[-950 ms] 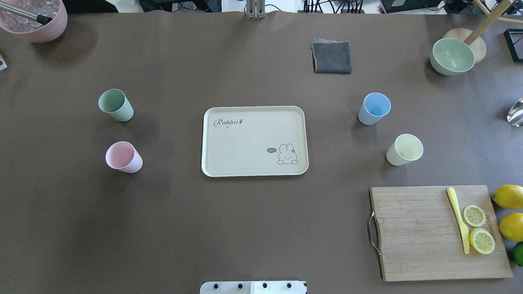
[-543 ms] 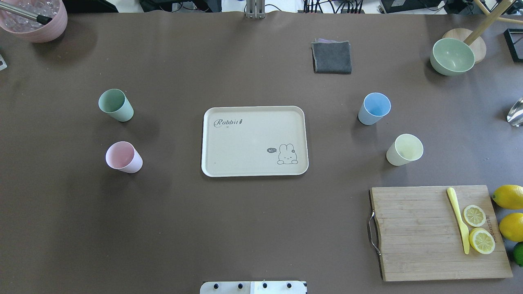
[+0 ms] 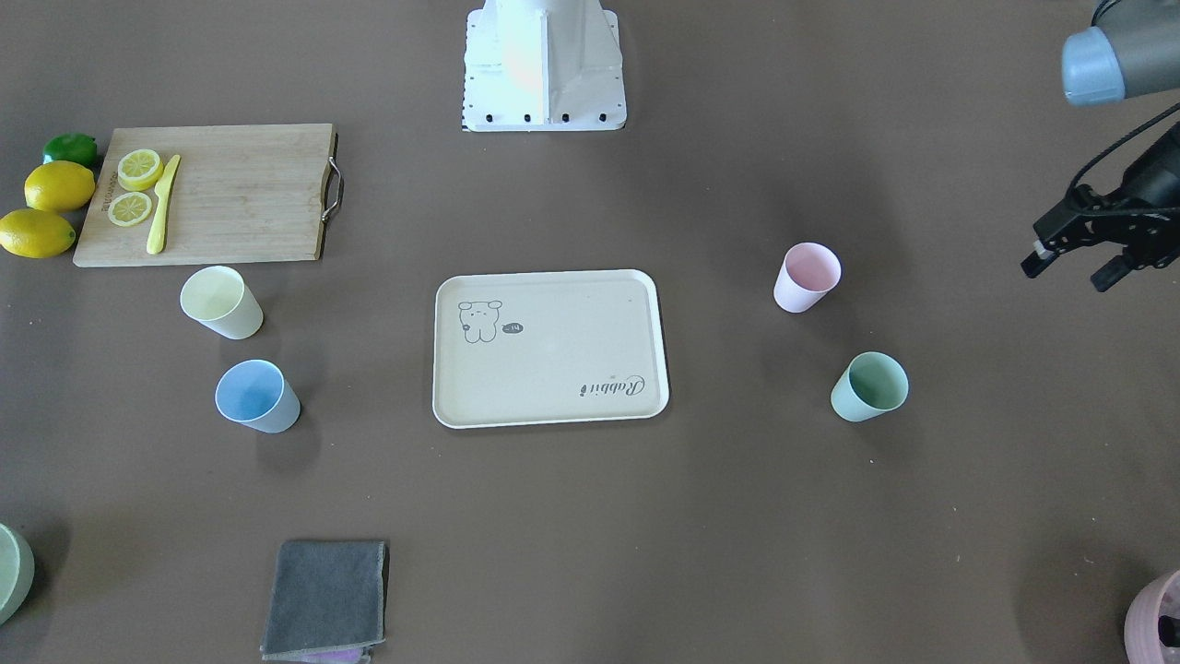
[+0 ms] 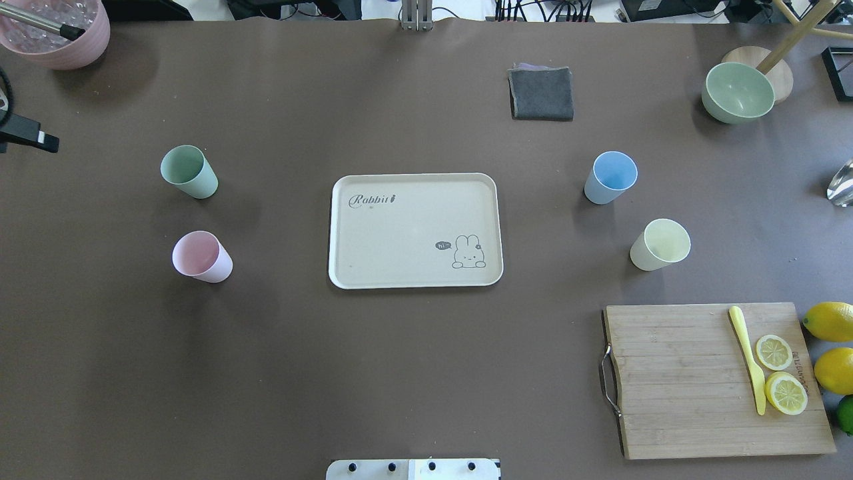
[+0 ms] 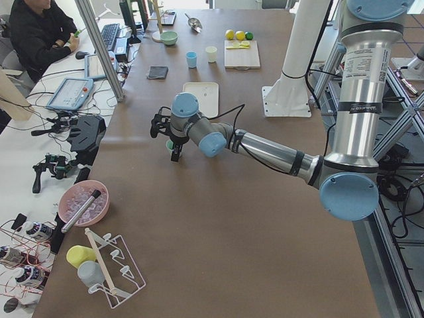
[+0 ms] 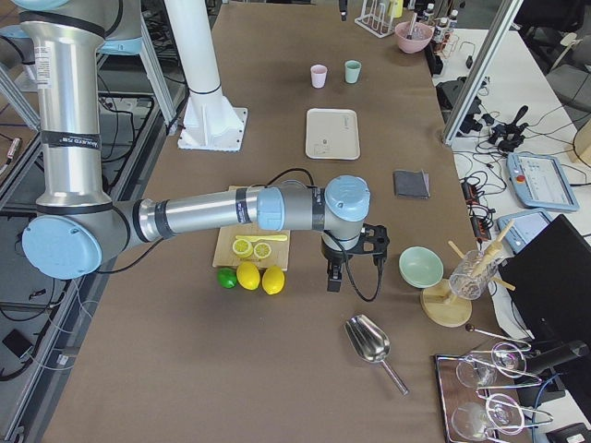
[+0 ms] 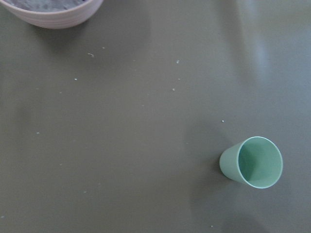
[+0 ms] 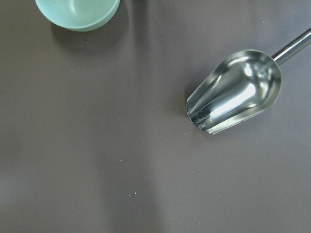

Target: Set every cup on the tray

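The cream tray (image 4: pixel 413 200) lies bare at the table's middle. Four cups stand upright on the table around it. The green cup (image 4: pixel 188 171) and pink cup (image 4: pixel 202 257) are on its left, the blue cup (image 4: pixel 610 177) and yellow cup (image 4: pixel 660 244) on its right. My left gripper (image 3: pixel 1063 275) hovers open and empty out beyond the pink cup (image 3: pixel 807 277). Its wrist view shows the green cup (image 7: pixel 252 161) at lower right. My right gripper (image 6: pixel 346 268) shows only in the exterior right view, near the lemons. It is open.
A wooden cutting board (image 4: pixel 686 400) with lemon slices and a yellow knife lies at front right, with lemons (image 4: pixel 830 320) beside it. A grey cloth (image 4: pixel 541 93), a green bowl (image 4: pixel 738 92) and a pink pot (image 4: pixel 56 30) sit at the back. A metal scoop (image 8: pixel 233 92) lies under my right wrist.
A tip of my left gripper has come into the overhead view at its left edge, where nothing showed before. Cups and tray have not moved.
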`<action>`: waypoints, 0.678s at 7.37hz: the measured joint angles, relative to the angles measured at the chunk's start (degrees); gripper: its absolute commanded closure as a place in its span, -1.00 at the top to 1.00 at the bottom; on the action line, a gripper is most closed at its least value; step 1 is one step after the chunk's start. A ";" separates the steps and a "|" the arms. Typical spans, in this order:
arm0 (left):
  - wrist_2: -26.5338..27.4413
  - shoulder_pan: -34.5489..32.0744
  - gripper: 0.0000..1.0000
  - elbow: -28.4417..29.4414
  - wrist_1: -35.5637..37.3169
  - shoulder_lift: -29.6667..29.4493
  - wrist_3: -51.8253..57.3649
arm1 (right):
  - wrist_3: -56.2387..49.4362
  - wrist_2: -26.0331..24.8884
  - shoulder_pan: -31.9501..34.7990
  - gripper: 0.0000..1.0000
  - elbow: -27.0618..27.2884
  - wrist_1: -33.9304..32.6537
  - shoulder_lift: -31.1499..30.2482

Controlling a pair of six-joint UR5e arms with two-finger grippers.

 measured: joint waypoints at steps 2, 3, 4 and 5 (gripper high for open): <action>7.58 5.10 0.96 -1.01 5.07 -2.51 -5.54 | 3.04 0.34 -2.39 1.00 1.44 1.31 0.28; 11.12 7.20 0.95 -2.20 6.77 -2.86 -7.12 | 6.91 0.42 -4.29 1.00 2.40 3.02 0.49; 13.29 9.31 0.96 -3.76 7.31 -2.50 -9.68 | 11.04 0.48 -5.81 1.00 2.84 5.82 0.49; 14.73 11.97 0.95 -5.07 7.28 -2.19 -14.10 | 14.25 0.52 -6.93 1.00 3.03 8.24 0.50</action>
